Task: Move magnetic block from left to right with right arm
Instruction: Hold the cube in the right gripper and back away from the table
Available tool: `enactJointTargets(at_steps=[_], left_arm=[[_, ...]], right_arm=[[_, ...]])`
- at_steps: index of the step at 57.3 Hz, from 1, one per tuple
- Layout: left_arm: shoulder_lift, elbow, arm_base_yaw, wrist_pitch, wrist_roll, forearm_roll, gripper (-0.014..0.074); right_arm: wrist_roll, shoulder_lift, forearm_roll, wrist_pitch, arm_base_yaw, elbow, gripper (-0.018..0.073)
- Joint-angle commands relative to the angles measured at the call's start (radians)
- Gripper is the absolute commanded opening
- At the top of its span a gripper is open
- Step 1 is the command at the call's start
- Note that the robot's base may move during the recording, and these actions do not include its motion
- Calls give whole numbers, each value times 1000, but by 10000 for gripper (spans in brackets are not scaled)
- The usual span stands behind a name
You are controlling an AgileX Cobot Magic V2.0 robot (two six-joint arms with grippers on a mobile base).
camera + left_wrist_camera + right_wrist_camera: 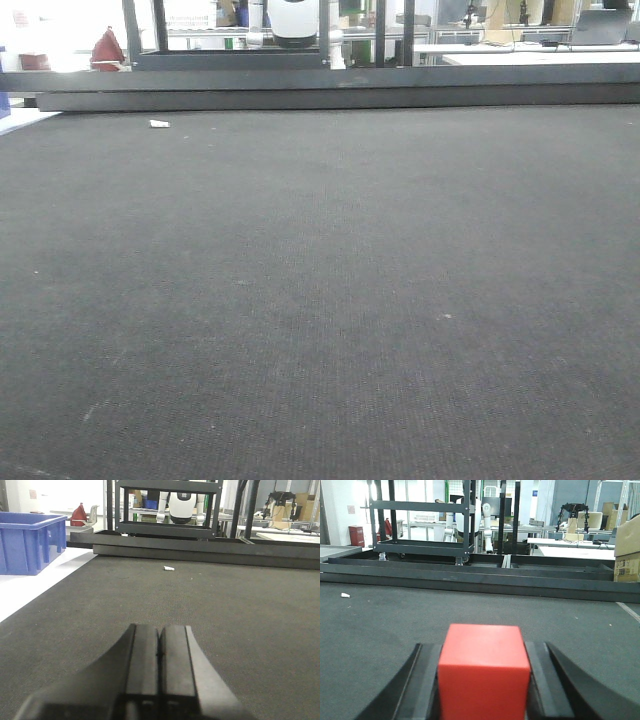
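Observation:
In the right wrist view a bright-red cube, the magnetic block (484, 672), fills the space between the two black fingers of my right gripper (483, 647), which is shut on its sides well above the dark mat. My left gripper (160, 630) shows in the left wrist view with its two black pads pressed together and nothing between them, well above the mat. The front-facing view holds only the dark mat (320, 300); neither gripper nor the block shows there.
A small white scrap (169, 568) lies on the mat near its far edge. A blue plastic bin (30, 542) stands off the mat at the left. Low black rails (480, 580) run along the far edge. Cardboard boxes (626, 550) stand at the far right.

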Motion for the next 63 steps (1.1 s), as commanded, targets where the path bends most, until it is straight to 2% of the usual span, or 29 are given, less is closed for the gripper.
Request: enactJointTargets(at_steps=[1, 63], left_arm=[[-12, 8, 0, -86, 0, -5, -126], [-12, 8, 0, -86, 0, -5, -126]], right_arm=[[-8, 8, 0, -91, -5, -28, 223], [-8, 8, 0, -91, -5, -28, 223]])
